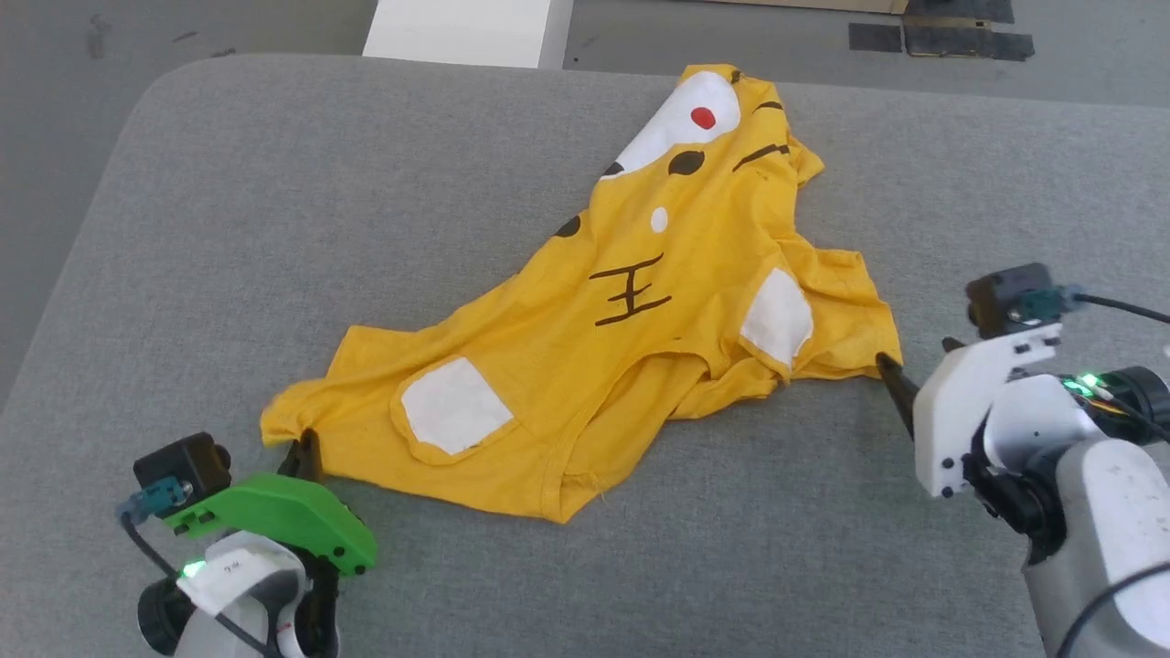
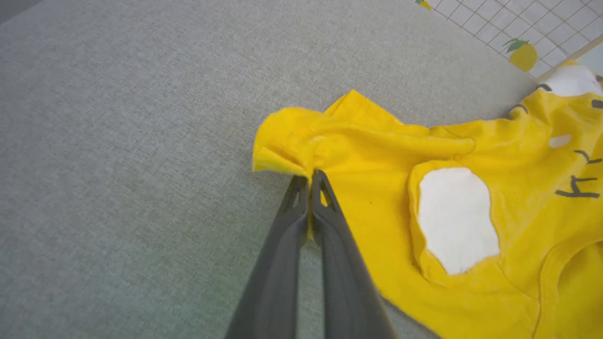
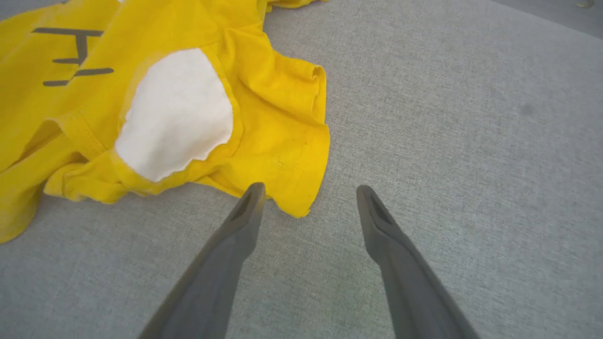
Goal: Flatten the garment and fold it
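Gripping the T-shirt (image 1: 585,366), crumpled on the grey table (image 1: 274,228), at its left corner, the left gripper (image 2: 311,175) is clamped shut; the open right gripper (image 3: 311,190), just beside its right corner, should be closed on that hem before it is pulled taut.

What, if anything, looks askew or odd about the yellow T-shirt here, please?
The garment lies crumpled and diagonal on the grey surface, with its far end bunched narrow and the fabric near the collar folded over; nothing looks torn.

Left gripper (image 2: 311,175) clamped tight, right gripper (image 3: 311,188) with fingers wide apart.
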Motion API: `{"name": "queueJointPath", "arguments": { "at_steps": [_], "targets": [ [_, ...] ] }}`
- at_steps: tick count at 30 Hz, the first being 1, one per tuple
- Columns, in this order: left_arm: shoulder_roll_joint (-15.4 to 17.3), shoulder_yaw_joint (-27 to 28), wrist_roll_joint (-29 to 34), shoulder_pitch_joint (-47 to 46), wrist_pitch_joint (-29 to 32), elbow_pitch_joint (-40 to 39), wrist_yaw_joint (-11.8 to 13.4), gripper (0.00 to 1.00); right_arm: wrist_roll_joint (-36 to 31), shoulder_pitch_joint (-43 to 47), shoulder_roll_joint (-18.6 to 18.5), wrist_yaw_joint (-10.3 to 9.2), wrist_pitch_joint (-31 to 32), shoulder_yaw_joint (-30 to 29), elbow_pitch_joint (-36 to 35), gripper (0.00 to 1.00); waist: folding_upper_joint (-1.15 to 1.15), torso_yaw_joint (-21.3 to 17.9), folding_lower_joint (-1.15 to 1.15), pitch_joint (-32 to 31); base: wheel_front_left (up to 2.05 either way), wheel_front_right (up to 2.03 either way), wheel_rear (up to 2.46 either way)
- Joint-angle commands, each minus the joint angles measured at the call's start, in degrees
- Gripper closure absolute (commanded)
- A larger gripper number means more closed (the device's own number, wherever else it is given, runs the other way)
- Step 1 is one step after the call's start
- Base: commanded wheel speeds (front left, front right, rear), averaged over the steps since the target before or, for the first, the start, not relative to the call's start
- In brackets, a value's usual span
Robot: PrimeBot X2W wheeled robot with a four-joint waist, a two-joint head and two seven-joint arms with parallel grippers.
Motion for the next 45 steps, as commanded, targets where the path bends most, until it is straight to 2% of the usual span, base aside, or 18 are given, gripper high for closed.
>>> {"name": "queueJointPath", "arguments": {
  "at_steps": [1,9,13,16,17,18,19,23,27,31,37,42,45],
  "targets": [
    [-0.6,-0.2,0.7,1.2,-0.3,-1.3,0.4,1.00,-0.9,-1.7,-0.6,-0.06,1.7,1.0,0.7,0.00,0.00,0.5,0.00,0.3,0.00,0.00,0.00],
    [-1.7,-2.9,1.0,2.8,1.0,-5.4,0.9,1.00,-4.3,-7.9,-1.3,-0.06,8.8,3.4,9.5,0.00,0.00,2.6,0.00,2.7,0.00,0.00,0.00],
    [-2.4,-4.1,0.8,2.5,1.1,-5.3,0.9,1.00,-4.3,-9.6,-1.1,-0.06,11.7,6.5,14.0,0.00,0.00,3.2,0.00,4.1,0.00,0.00,0.00],
    [-2.7,-4.6,0.7,2.2,0.7,-4.7,0.6,1.00,-2.7,-9.8,-2.2,-0.06,14.8,11.1,16.8,0.00,0.00,3.4,0.00,4.6,0.00,0.00,0.00],
    [-2.7,-4.7,0.7,2.1,0.6,-4.5,0.5,1.00,-1.9,-9.9,-2.5,-0.06,15.4,11.8,17.3,0.19,0.00,3.4,0.00,4.6,0.00,0.00,0.00],
    [-2.7,-4.7,0.6,1.9,0.4,-4.4,0.4,1.00,-0.6,-10.0,-2.8,-0.06,15.5,12.3,17.4,0.84,0.00,3.4,0.00,4.6,0.00,0.00,0.00],
    [-2.7,-4.7,0.7,1.7,0.1,-4.4,0.4,1.00,0.6,-10.2,-2.9,-0.06,15.0,12.3,17.2,1.00,0.00,3.4,0.00,4.5,0.00,0.00,0.00],
    [-3.0,-3.7,-0.8,1.1,-1.2,-5.4,-0.2,1.00,5.8,-10.3,-3.3,-0.06,11.1,9.7,15.1,1.00,0.00,3.0,0.00,2.8,0.00,0.00,0.00],
    [-3.2,-2.3,-2.8,1.0,-2.9,-8.5,-1.2,1.00,12.0,-8.9,-3.6,-0.06,6.9,4.9,9.6,1.00,0.00,1.8,0.00,0.2,0.00,0.00,0.00],
    [-2.8,-0.8,-4.7,0.8,-3.4,-12.8,-2.3,1.00,19.7,-6.9,-3.9,-0.06,5.8,0.3,1.9,1.00,0.00,-0.3,0.00,-2.6,0.00,0.00,0.00],
    [-0.7,2.2,-7.3,-5.3,-2.7,-19.2,-3.8,1.00,31.8,-9.2,-1.4,-0.06,6.2,-7.2,-8.9,1.00,0.00,-4.3,0.00,-6.1,0.00,0.00,0.00],
    [2.5,4.2,-8.6,-16.1,0.4,-20.7,-4.1,1.00,34.1,-17.1,0.1,-0.06,7.3,-11.4,-11.3,1.00,0.00,-7.0,0.00,-8.0,0.00,0.00,0.00],
    [4.6,4.9,-8.6,-24.5,2.0,-18.9,-3.8,1.00,32.7,-23.9,0.9,-0.06,7.3,-13.8,-10.2,1.00,0.00,-8.4,0.00,-8.6,0.00,0.00,0.00]
  ]
}}
